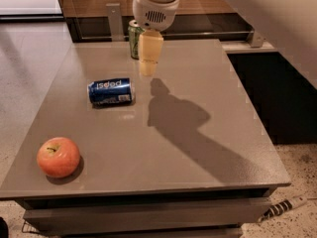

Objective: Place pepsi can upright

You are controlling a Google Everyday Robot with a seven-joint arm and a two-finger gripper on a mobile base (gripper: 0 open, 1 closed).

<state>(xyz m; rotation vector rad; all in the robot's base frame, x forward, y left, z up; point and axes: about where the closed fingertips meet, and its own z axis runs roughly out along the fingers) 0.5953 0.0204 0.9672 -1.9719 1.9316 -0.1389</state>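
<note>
The pepsi can [111,91] is dark blue with white lettering and lies on its side on the grey table [198,148], left of centre, its long axis running left to right. My gripper [148,67] hangs from the arm at the top of the view, above the table. It is up and to the right of the pepsi can, not touching it, and holds nothing that I can see. Its yellowish fingers [149,51] point down and cover part of the green can behind them.
A green can [133,37] stands upright at the table's far edge, partly behind the gripper. A red apple [58,156] sits near the front left corner. The arm's shadow lies across the table's middle and right. A rail with posts runs behind the table.
</note>
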